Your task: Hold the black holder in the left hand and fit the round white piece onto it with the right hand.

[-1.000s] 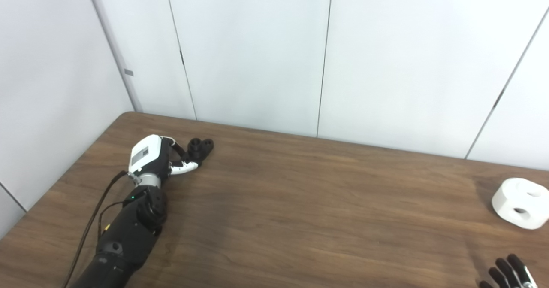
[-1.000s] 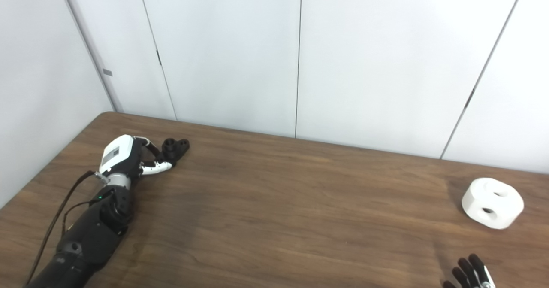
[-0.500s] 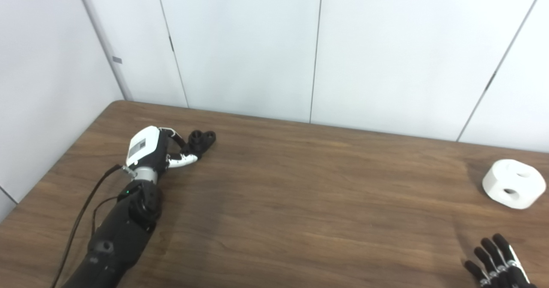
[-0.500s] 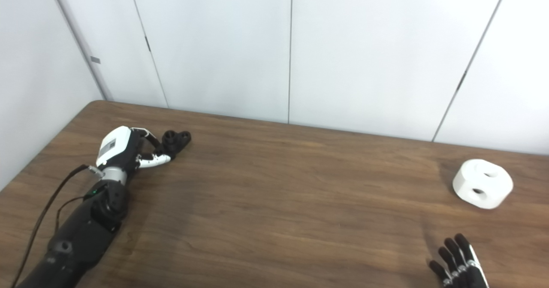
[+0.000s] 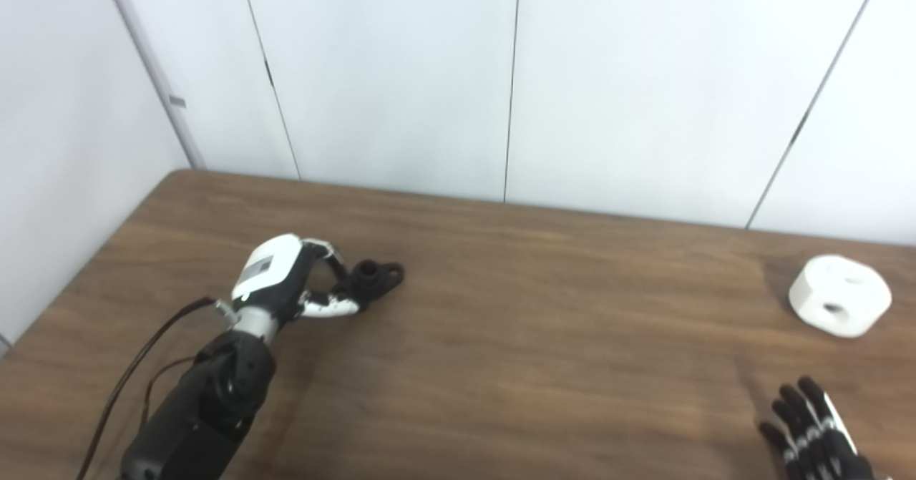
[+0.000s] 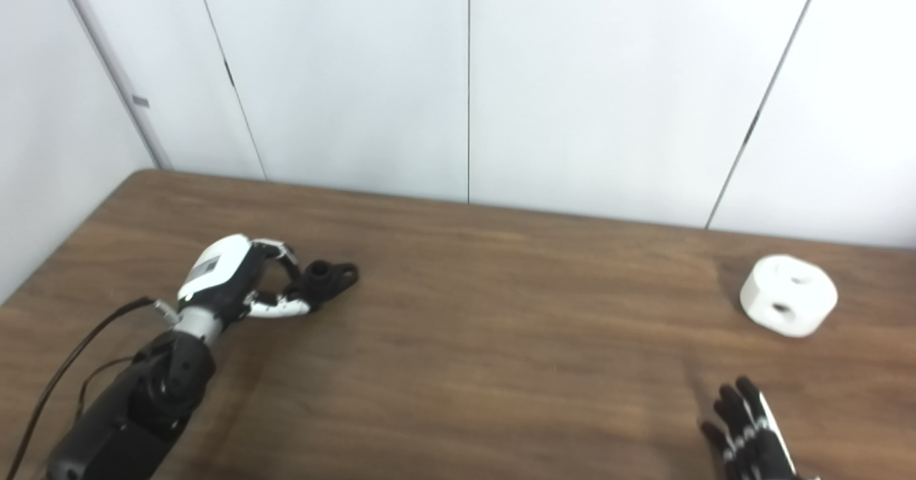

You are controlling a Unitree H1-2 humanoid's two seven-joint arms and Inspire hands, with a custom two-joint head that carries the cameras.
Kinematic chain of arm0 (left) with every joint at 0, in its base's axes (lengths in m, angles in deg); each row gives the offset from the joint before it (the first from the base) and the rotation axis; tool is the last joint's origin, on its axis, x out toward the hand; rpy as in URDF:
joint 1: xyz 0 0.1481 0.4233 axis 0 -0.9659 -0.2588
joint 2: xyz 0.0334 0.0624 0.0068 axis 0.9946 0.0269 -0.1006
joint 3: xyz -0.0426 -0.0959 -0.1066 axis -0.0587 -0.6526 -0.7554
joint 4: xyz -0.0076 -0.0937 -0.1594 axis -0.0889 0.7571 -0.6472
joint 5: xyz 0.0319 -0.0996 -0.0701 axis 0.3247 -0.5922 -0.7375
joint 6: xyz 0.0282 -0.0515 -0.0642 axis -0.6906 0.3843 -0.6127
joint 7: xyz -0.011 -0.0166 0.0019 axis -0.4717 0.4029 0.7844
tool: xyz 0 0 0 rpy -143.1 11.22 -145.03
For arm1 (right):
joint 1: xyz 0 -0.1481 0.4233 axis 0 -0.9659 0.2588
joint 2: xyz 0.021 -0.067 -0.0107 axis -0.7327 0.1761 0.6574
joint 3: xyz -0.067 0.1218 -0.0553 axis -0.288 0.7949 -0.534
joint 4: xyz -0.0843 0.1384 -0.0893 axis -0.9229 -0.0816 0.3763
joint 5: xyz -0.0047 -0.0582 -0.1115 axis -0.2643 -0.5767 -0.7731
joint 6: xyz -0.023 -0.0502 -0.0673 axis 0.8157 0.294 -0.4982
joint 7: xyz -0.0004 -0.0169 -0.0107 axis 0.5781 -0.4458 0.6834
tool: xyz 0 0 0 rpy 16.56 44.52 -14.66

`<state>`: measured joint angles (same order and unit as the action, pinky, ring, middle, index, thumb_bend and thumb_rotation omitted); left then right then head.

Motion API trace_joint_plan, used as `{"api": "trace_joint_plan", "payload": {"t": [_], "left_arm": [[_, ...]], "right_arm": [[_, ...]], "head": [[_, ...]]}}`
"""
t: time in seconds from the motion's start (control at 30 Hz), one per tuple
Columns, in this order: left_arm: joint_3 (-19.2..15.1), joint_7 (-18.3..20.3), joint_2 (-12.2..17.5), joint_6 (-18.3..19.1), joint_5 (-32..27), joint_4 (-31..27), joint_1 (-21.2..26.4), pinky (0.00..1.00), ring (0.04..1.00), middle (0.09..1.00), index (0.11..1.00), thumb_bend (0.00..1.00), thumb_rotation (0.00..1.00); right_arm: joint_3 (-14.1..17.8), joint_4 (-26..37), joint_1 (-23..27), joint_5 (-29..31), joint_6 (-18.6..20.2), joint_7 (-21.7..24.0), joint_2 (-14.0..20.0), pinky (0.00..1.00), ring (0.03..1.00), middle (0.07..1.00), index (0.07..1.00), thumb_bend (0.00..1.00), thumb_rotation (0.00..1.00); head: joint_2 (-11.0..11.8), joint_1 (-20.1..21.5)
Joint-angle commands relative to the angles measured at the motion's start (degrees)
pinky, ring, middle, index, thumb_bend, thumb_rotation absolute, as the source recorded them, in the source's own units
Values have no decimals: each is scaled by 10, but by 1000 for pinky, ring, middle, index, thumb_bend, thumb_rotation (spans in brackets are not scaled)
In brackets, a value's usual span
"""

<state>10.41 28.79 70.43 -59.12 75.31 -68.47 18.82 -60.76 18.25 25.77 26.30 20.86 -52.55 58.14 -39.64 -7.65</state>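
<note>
Left eye view: my left hand (image 5: 286, 287) pinches one black holder (image 5: 373, 278) on the counter (image 5: 544, 322); my right hand (image 5: 816, 441) lies empty, fingers spread, near the single round white piece (image 5: 839, 295) at far right.

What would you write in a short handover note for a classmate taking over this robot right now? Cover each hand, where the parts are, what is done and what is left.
Left hand: closed on the black holder, far left of the table; whether it is lifted is unclear.
Right hand: open, empty, fingers spread at the near right edge.
Round white piece: on the table at the far right, beyond the right hand, untouched.
Done: holder gripped.
Left: grasp the white piece with the right hand, bring the two together, fit the piece onto the holder.
</note>
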Motion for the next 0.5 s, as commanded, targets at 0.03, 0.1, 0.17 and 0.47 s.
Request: {"api": "trace_joint_plan", "payload": {"t": [0.03,0.1,0.17,0.47], "left_arm": [[8,14,13,-25,25,-58,0,793,882,798,487,518,50],[13,22,10,-34,32,-81,-12,792,875,792,487,518,51],[16,36,6,-35,34,-104,-22,819,885,797,488,518,50],[43,84,-1,-73,57,-166,-52,828,897,808,487,516,54]], "right_arm": [[-6,24,2,-1,6,-4,-11,908,950,945,961,651,934],[-8,29,2,2,14,-5,-11,927,963,952,964,652,927],[-10,34,2,0,22,-7,-11,921,968,953,963,654,933],[-20,62,11,-6,56,-25,-20,930,961,941,950,620,932]], "head": [[-7,4],[-11,6],[-15,8],[-51,39]]}}
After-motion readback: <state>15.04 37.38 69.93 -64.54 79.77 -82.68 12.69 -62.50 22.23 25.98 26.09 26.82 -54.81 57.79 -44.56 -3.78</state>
